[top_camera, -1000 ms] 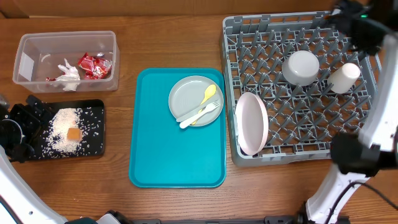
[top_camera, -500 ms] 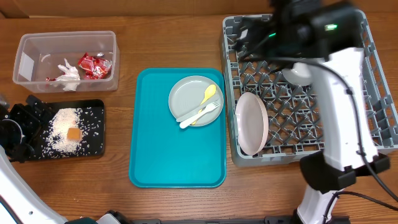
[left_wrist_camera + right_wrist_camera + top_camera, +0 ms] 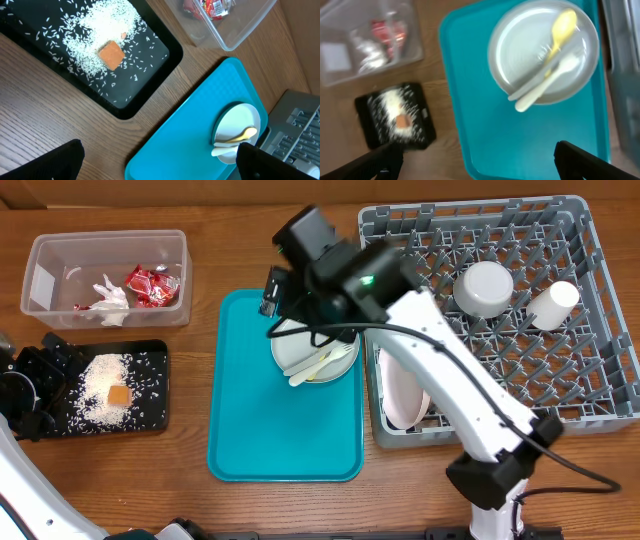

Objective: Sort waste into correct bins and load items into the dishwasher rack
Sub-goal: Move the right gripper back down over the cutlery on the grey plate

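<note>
My right gripper (image 3: 278, 305) hangs open over the grey plate (image 3: 305, 352) on the teal tray, nothing between its fingers. The pale yellow spoon (image 3: 560, 32) and fork (image 3: 545, 85) lie across that plate (image 3: 520, 45). My left gripper (image 3: 45, 385) stands open at the left end of the black tray (image 3: 155, 415), which holds rice (image 3: 98, 380) and an orange cube (image 3: 119, 394). The clear tub (image 3: 40, 250) contains the red wrapper (image 3: 152, 284) and white napkin (image 3: 110, 298). In the dishwasher rack (image 3: 470, 435) are a white plate (image 3: 392, 392) on edge, a bowl (image 3: 484, 288) and a cup (image 3: 553, 304).
The teal serving tray (image 3: 260, 430) lies between the bins and the rack, its front half bare. My right arm stretches from the front edge over the rack's left side, hiding part of the white plate. Brown wooden tabletop (image 3: 120, 470) surrounds everything.
My right arm has swung from the rack's far right corner leftward to above the grey plate on the teal tray. The left arm and all objects have stayed put.
</note>
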`<action>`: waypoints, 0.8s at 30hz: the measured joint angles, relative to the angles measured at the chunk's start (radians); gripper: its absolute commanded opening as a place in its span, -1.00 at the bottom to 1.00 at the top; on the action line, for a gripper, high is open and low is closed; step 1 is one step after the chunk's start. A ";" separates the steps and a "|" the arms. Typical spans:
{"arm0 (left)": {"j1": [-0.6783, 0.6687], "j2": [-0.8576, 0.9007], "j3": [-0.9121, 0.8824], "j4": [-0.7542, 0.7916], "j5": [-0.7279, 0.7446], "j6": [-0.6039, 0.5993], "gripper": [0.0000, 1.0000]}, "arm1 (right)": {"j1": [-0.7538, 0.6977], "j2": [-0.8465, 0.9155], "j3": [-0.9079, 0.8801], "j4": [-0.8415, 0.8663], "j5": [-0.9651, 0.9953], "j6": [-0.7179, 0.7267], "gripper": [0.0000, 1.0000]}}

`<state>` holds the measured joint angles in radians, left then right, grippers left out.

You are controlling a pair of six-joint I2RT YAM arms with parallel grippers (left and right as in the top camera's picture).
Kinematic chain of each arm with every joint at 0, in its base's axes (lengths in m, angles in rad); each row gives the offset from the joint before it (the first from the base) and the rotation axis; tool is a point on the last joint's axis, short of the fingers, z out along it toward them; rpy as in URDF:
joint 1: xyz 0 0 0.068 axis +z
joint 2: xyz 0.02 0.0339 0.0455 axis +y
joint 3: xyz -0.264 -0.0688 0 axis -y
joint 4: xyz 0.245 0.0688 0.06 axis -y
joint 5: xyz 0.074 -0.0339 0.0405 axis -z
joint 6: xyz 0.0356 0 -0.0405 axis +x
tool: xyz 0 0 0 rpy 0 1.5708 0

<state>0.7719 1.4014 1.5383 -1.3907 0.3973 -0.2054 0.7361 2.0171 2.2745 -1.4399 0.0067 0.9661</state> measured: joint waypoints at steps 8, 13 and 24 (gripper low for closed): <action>0.000 0.000 0.000 0.000 0.000 0.000 1.00 | -0.009 0.140 -0.087 0.018 0.069 0.231 1.00; 0.000 0.000 0.000 0.000 0.000 0.000 1.00 | -0.009 0.214 -0.101 0.015 0.075 0.299 1.00; 0.000 0.000 0.000 0.000 0.000 0.000 1.00 | -0.009 0.314 -0.104 0.032 0.071 0.354 1.00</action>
<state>0.7719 1.4014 1.5383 -1.3907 0.3977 -0.2054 0.7273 2.3306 2.1708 -1.4075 0.0780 1.3205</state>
